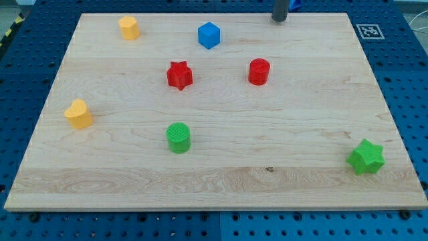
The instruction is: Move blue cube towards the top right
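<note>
The blue cube (pixel 209 35) sits on the wooden board (pixel 307 127) near the view's top, a little left of centre. My tip (pixel 279 20) is the lower end of a dark rod coming down from the view's top edge. It stands to the right of the blue cube, well apart from it, close to the board's top edge. Nothing touches the tip.
A red star (pixel 179 75) and a red cylinder (pixel 259 71) lie below the blue cube. A yellow hexagonal block (pixel 129 28) is at top left, a yellow heart-like block (pixel 79 114) at left, a green cylinder (pixel 178 137) low centre, a green star (pixel 366 157) at bottom right.
</note>
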